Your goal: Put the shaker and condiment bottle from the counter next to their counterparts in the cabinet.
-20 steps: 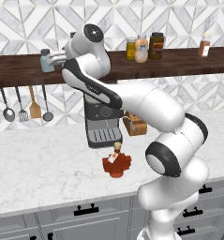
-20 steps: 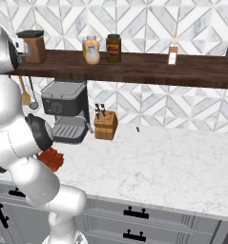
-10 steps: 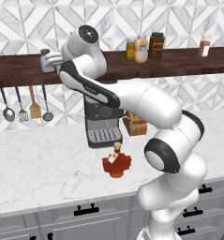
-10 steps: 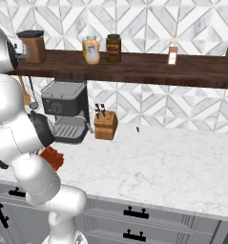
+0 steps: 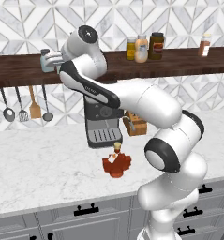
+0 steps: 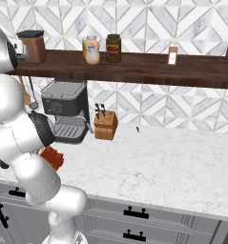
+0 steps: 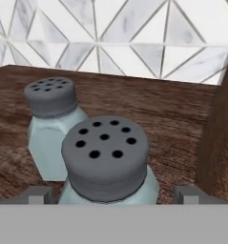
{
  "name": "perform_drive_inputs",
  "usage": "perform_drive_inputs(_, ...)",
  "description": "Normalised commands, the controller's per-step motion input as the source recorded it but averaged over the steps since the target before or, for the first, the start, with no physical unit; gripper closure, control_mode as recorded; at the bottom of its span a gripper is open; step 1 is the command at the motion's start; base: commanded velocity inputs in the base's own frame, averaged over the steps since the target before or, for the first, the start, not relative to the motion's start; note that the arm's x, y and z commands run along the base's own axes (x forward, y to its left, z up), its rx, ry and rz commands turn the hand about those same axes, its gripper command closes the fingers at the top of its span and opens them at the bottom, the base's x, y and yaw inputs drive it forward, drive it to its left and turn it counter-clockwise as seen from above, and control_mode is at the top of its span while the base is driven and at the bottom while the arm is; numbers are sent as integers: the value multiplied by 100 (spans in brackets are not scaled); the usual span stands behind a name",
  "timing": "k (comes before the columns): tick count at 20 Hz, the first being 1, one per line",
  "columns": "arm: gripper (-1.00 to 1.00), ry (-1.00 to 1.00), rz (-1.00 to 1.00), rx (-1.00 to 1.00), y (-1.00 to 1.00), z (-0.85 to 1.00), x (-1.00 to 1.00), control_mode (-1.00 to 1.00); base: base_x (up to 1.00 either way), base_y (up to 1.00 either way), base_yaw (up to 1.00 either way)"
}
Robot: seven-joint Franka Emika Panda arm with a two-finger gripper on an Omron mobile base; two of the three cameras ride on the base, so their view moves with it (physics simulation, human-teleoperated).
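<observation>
Fingertips (image 7: 39, 194) stand wide apart on either side of the shaker (image 7: 106, 162), clear of it. It stands on the shelf (image 7: 172, 124) just beside its twin (image 7: 51, 124). The bottle (image 5: 116, 162) sits on the counter (image 5: 48, 168).

Even, bright light filling the kitchen, soft shadow lying under the shelf (image 5: 179, 63), close shaker (image 7: 106, 159) perhaps blurring slightly, no glare showing

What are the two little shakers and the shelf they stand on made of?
The near shaker and the far shaker look like pale blue-grey glass or clear plastic, since the bodies seem see-through; their dark grey caps with holes look matte, perhaps plastic or metal. The shelf looks like dark brown wood, with streaky grain.
</observation>
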Motion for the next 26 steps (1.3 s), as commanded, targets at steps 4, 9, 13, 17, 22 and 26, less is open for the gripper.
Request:
perform_drive_inputs(4,-100,1,3,8,-8,-10,-31,-100,0,0,0)
perform_drive_inputs(9,-100,0,2,10,-34,-7,-42,-100,0,0,0)
perform_drive_inputs(13,-100,0,0,4,-34,-1,-15,-100,0,0,0)
perform_drive_inputs(17,-100,0,0,0,-23,-17,-7,-100,0,0,0)
perform_drive_inputs(22,-100,1,-1,-1,-4,-23,-1,-100,0,0,0)
perform_drive_inputs(26,-100,0,-23,-8,-2,-48,-25,-100,0,0,0)
